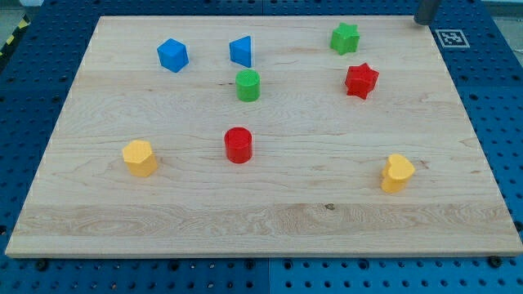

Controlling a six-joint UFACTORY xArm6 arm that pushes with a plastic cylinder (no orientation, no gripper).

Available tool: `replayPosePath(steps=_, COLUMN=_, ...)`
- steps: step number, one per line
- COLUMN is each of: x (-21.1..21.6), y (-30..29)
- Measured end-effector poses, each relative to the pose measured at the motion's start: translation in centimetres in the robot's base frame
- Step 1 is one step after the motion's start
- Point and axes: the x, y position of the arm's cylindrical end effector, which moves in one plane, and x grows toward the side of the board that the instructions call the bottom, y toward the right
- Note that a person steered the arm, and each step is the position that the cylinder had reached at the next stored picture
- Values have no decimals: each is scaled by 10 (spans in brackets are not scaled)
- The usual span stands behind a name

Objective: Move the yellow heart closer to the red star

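Yellow heart [397,172] w/ 2 yellow, 2 red, 2 green, 2 blue blocks total; tool state unclear.

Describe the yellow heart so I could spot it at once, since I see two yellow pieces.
Start at the wooden board and go to its lower right part. The yellow heart sits alone there, below the red star. Unlike the other yellow block at the view's left, its top has a notch.
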Motion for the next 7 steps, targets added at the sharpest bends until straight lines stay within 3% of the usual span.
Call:
replayPosePath(steps=5, x=7, y=0)
replayPosePath(steps=7, x=28, y=-8)
